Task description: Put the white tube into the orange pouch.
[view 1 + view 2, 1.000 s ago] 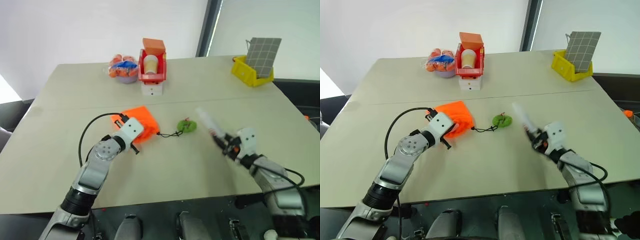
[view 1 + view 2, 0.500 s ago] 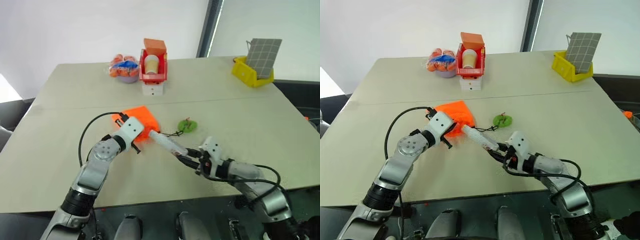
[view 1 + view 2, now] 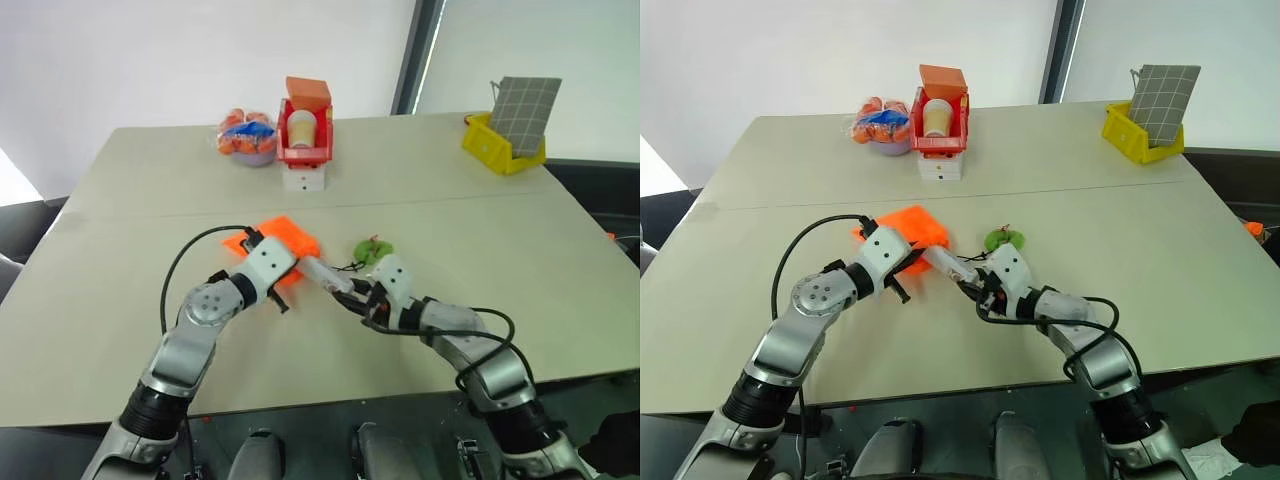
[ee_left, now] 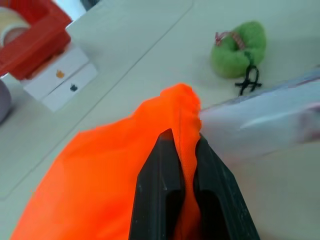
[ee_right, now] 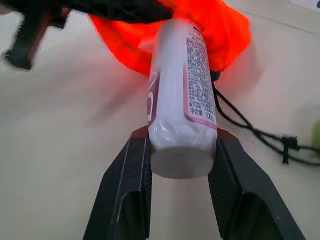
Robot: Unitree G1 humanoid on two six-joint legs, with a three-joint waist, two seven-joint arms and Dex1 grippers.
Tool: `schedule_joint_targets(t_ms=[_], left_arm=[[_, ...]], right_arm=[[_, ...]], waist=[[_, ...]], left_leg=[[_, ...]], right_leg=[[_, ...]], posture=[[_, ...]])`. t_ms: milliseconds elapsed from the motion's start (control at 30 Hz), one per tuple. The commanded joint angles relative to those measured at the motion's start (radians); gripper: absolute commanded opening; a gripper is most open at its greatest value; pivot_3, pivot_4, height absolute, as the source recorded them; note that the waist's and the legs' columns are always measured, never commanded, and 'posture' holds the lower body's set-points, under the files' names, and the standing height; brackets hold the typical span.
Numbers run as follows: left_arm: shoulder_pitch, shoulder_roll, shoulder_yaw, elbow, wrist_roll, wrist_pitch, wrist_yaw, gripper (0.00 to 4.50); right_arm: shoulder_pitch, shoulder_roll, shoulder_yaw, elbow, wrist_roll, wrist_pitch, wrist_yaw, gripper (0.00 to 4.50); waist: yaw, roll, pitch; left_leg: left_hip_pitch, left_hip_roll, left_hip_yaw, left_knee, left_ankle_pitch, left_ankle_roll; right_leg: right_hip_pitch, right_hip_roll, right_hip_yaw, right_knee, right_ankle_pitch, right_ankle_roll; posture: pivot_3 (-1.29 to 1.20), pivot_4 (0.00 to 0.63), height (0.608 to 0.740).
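Observation:
The orange pouch (image 3: 283,238) lies on the table a little left of centre, and my left gripper (image 3: 280,272) is shut on a fold of its fabric (image 4: 185,125) at the near edge. My right gripper (image 3: 358,296) is shut on the base of the white tube (image 3: 322,272), which points left and slightly down. The tube's tip touches the pouch's edge beside the left fingers (image 4: 160,185). In the right wrist view the tube (image 5: 180,95) with its reddish label runs from between the fingers (image 5: 125,190) to the pouch (image 5: 222,25). The cord's green tag (image 3: 375,250) lies just right of the pouch.
At the back of the table (image 3: 150,200) stands a red bin (image 3: 305,148) holding a paper cup, on a white box, with an orange box behind it. A bag of orange fruit (image 3: 248,135) sits to its left. A yellow bin (image 3: 503,145) with a checked board is at the far right.
My right gripper has swung left across the table with the tube, bringing its tip up to the pouch. My left gripper has kept its hold on the pouch and shifted slightly.

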Motion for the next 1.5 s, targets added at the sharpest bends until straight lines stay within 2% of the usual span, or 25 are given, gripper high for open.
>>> schedule_joint_targets(t_ms=[33,567,600,767,1067,1167,1367,1467,1500], left_arm=[[0.017,0.005,-0.011,-0.061,-0.032,-0.016,-0.035,0.11],[0.057,0.024,-0.032,-0.132,-0.098,0.013,-0.112,0.11],[0.060,0.026,-0.030,-0.133,-0.098,0.013,-0.111,0.11],[0.102,0.067,0.020,-0.145,-0.116,0.013,-0.120,0.11],[0.191,0.206,0.159,-0.107,-0.174,-0.029,-0.180,0.11],[0.202,0.239,0.192,-0.074,-0.191,-0.045,-0.202,0.11],[0.191,0.230,0.174,-0.069,-0.200,-0.053,-0.205,0.11],[0.192,0.204,0.190,-0.093,-0.273,0.006,-0.218,0.97],[0.193,0.201,0.194,-0.097,-0.278,0.008,-0.216,1.45]], right_arm=[[-0.052,0.037,0.009,0.010,-0.025,-0.011,-0.031,0.98],[-0.290,0.167,0.074,0.249,-0.141,-0.034,-0.062,0.98],[-0.285,0.165,0.073,0.244,-0.141,-0.032,-0.056,2.07],[-0.199,0.088,0.055,0.120,-0.114,-0.029,0.012,4.46],[-0.041,-0.118,-0.048,-0.114,0.022,0.024,0.184,4.46],[-0.068,-0.133,-0.072,-0.039,-0.035,-0.013,0.128,4.46],[-0.126,-0.136,-0.039,0.110,-0.138,-0.127,0.091,4.46],[-0.161,-0.119,-0.036,0.189,-0.166,-0.158,0.074,4.50],[-0.169,-0.117,-0.032,0.210,-0.177,-0.171,0.072,4.50]], waist=[[0.000,0.000,0.000],[-0.002,0.000,0.000],[-0.003,0.000,0.000],[-0.001,0.000,0.000],[-0.004,0.000,0.000],[-0.005,0.000,0.000],[-0.001,0.000,0.000],[-0.001,0.000,0.000],[-0.001,0.000,0.000]], left_leg=[[0.000,0.000,0.000,0.000,0.000,0.000],[0.000,0.000,0.000,0.000,0.000,0.000],[0.000,0.000,0.000,0.000,0.000,0.000],[0.000,0.000,0.000,0.000,0.000,0.000],[0.000,0.000,0.000,0.000,0.000,0.000],[0.000,0.000,0.000,0.000,0.000,0.000],[-0.001,0.000,0.000,0.000,0.000,0.000],[-0.001,0.000,0.000,0.000,0.000,0.000],[-0.001,0.000,0.000,-0.001,0.000,0.000]], right_leg=[[0.000,0.000,0.000,0.000,0.000,0.000],[0.000,0.000,0.000,0.001,0.002,-0.003],[0.000,0.000,0.000,0.001,0.002,-0.003],[0.000,0.000,0.000,0.001,0.002,-0.003],[-0.001,0.000,0.000,0.001,-0.001,0.000],[-0.002,0.000,0.000,0.001,0.000,-0.001],[-0.003,0.000,0.000,0.000,0.001,-0.002],[-0.003,0.000,0.000,0.000,0.003,-0.005],[-0.003,0.000,0.000,0.000,0.003,-0.005]], posture=[[0.00,0.150,0.740],[0.00,0.150,0.740],[0.00,0.150,0.740],[0.00,0.150,0.740],[0.00,0.150,0.740],[0.00,0.150,0.740],[0.00,0.150,0.740],[0.00,0.150,0.740],[0.00,0.150,0.740]])
